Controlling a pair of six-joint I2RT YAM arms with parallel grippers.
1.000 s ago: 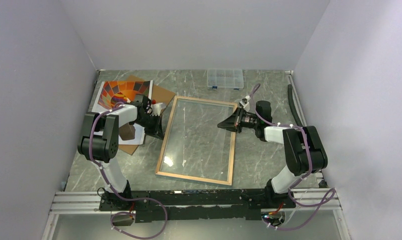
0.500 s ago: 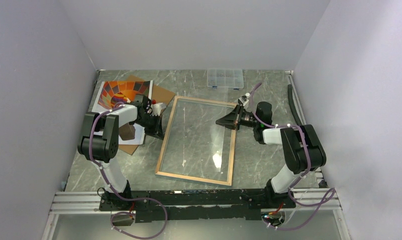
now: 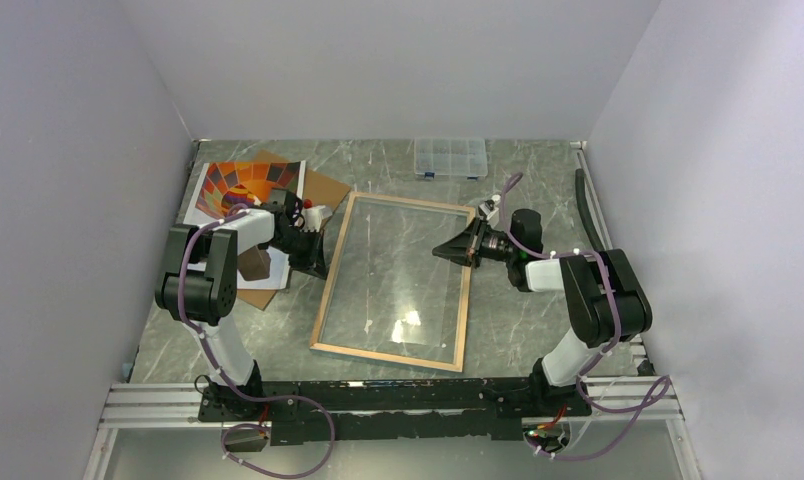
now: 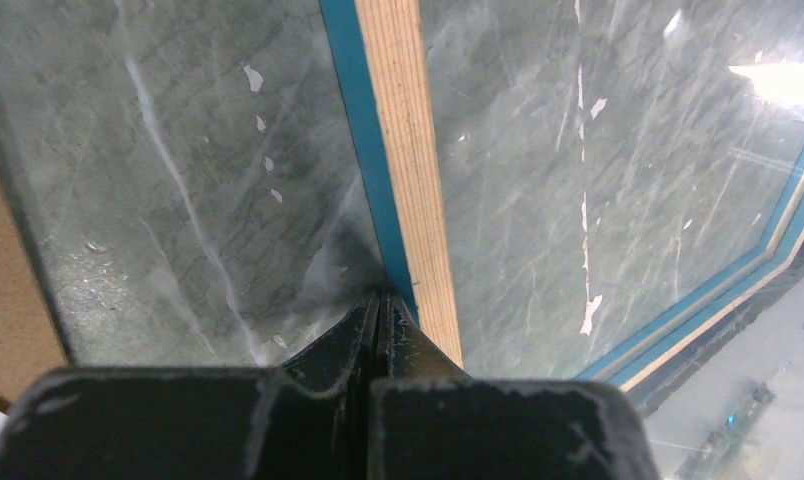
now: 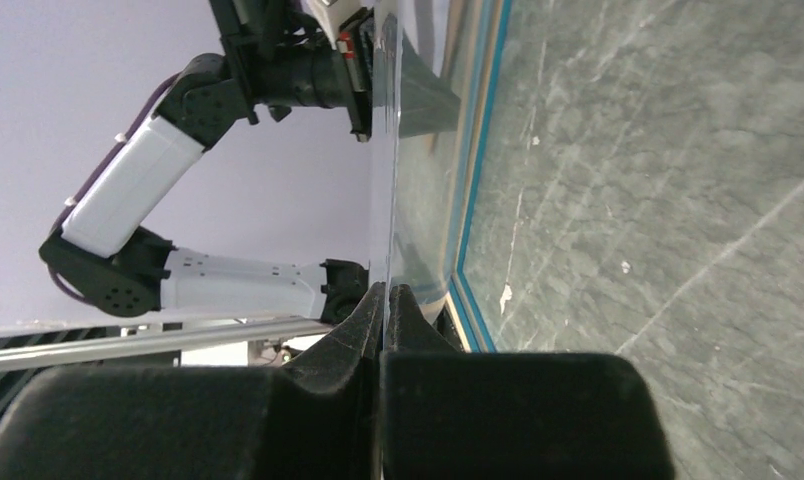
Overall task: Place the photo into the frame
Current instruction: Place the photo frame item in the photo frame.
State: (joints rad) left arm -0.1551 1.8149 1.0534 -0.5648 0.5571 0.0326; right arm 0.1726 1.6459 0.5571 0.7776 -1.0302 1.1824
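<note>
Top view first. I see the frame (image 3: 330, 280) lying flat in the middle of the tabletop (image 3: 518, 320), tan rear side up. The left tool (image 3: 315, 258) is at its left rail and the right tool (image 3: 448, 250) at its right rail. The photo (image 3: 240, 185) sits far left, balloon side up, on a brown backing board (image 3: 323, 185) and partly under the left arm. A clear compartment box (image 3: 450, 158) is by the back wall.

Left wrist now. The left tool (image 4: 380, 305) has its jaws pressed together, tips against the frame (image 4: 403, 150) where the blue border meets the tan strip. I can't tell whether anything is caught between them.

Right wrist. The right tool (image 5: 386, 295) is closed down tight, and the thin edge of the clear pane (image 5: 383, 150) runs straight into the seam between its fingers, so it looks pinched there. The frame's blue border (image 5: 478, 150) lies just beside it.
</note>
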